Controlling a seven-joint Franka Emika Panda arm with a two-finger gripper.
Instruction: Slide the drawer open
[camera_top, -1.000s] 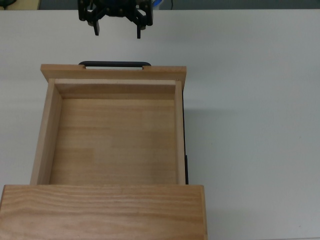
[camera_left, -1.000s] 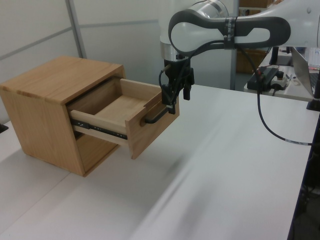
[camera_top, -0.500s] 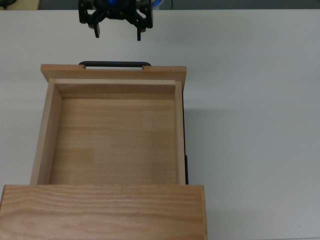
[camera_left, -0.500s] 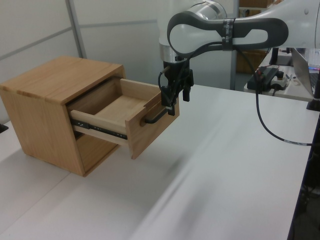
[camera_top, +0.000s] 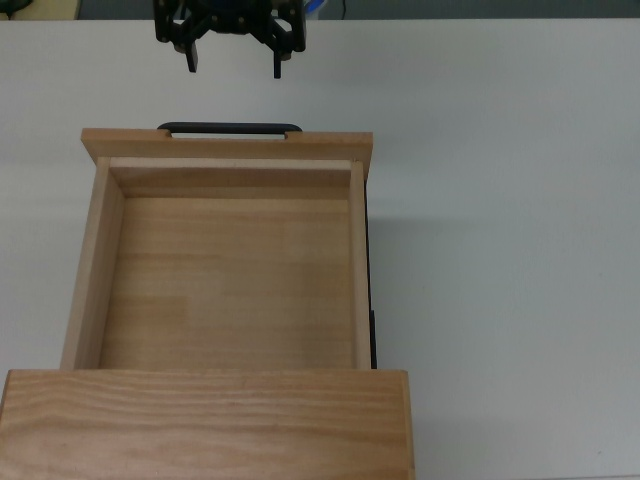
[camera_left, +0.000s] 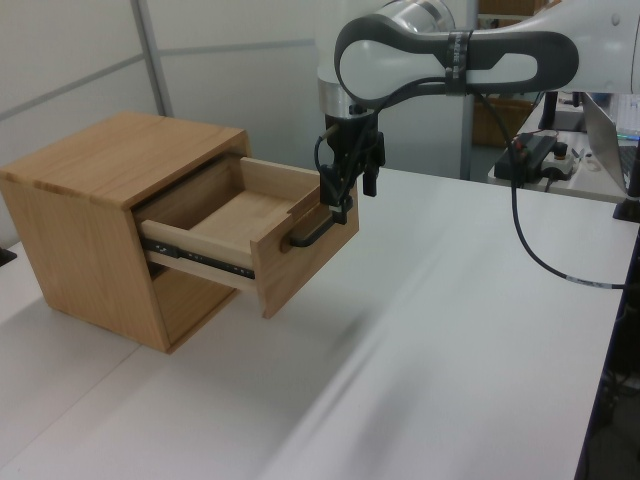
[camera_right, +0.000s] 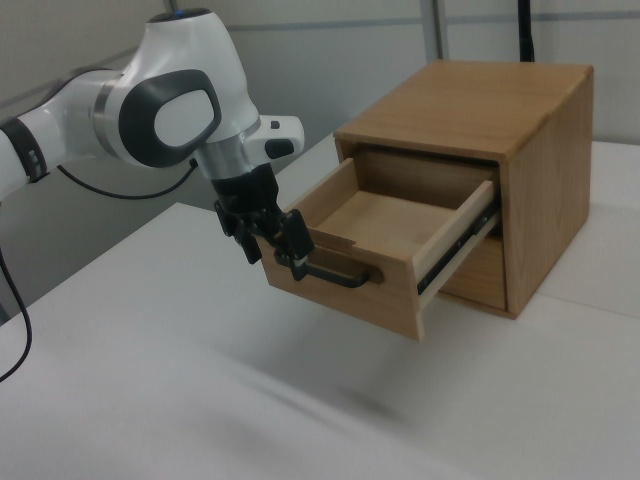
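The drawer (camera_left: 250, 235) is standing well out of the cabinet (camera_left: 95, 215), its handle (camera_top: 229, 129) free. Our gripper (camera_top: 235, 62) is hovering just beyond it, jaws apart and empty. We are judging the pull done; backing off straight avoids knocking the handle.

A robotics laboratory: a white Franka arm (camera_left: 450, 60) works over a broad white table (camera_left: 450, 330), backed by pale partition walls with metal framing (camera_left: 150, 50). Black cables (camera_left: 530, 230) trail to a side bench cluttered with electronic gear (camera_left: 535, 155) in the left view.
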